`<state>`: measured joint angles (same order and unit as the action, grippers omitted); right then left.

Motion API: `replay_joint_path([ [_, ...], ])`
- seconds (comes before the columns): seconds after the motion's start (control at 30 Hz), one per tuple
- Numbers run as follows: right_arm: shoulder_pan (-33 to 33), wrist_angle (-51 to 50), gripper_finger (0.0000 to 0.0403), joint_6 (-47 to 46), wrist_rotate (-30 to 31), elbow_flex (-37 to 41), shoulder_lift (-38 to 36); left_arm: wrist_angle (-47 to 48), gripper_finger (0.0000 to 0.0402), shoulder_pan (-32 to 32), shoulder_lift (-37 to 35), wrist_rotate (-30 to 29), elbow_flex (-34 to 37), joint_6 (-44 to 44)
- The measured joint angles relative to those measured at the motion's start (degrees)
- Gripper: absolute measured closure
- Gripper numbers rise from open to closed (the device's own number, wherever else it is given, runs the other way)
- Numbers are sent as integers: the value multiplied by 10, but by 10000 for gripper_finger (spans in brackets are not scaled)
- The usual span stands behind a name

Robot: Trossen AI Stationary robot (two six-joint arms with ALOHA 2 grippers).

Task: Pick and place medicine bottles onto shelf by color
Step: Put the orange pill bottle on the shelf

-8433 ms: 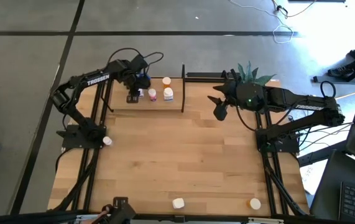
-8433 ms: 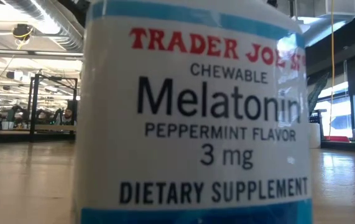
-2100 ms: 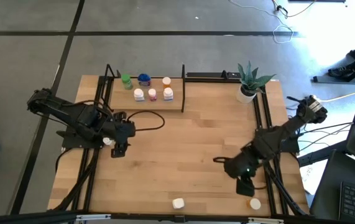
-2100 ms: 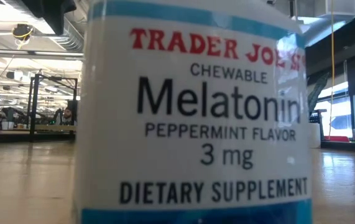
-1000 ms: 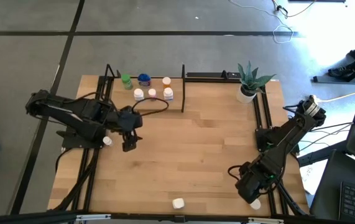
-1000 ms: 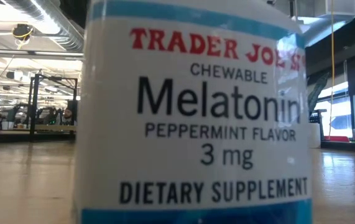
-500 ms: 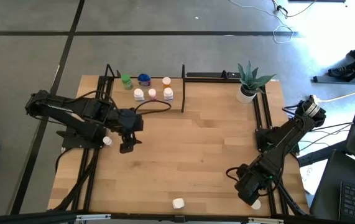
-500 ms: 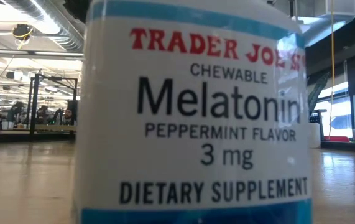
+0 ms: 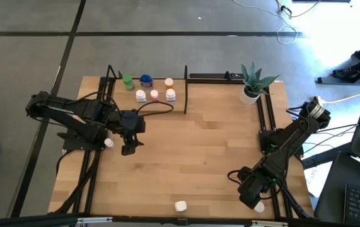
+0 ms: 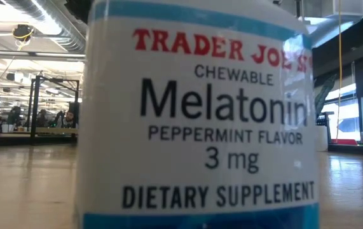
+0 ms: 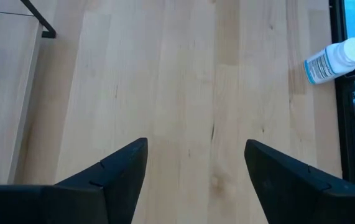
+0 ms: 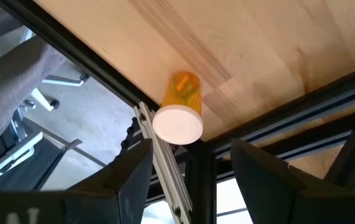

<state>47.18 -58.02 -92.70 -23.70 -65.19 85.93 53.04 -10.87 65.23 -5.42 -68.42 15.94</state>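
A melatonin bottle (image 10: pixel 197 114) blocks the low view, and a plant (image 9: pixel 253 81) stands at two o'clock. Both grippers, left (image 9: pixel 128 149) and right (image 9: pixel 253 200), keep their fingers apart; the right hovers over an orange bottle (image 12: pixel 179 112).

Six bottles (image 9: pixel 147 87) stand on the shelf (image 9: pixel 161 104), and three more sit apart near the table edges.

overhead sees the whole table (image 9: pixel 192 157) — low camera sits pressed against one bottle (image 10: pixel 197 121).
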Motion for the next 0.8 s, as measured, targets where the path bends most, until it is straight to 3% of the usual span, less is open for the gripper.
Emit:
replay_joint_path([
  [0.17, 0, 0, 185, -12, 7, 0, 0, 0, 138, 0, 0, 0, 0, 0],
  [0.37, 0, 13, 185, -14, 65, 0, 0, 0, 138, 0, 0, 0, 0, 0],
  [0.8, 0, 51, 185, -14, 72, 0, 0, 0, 138, 0, 0, 0, 0, 0],
])
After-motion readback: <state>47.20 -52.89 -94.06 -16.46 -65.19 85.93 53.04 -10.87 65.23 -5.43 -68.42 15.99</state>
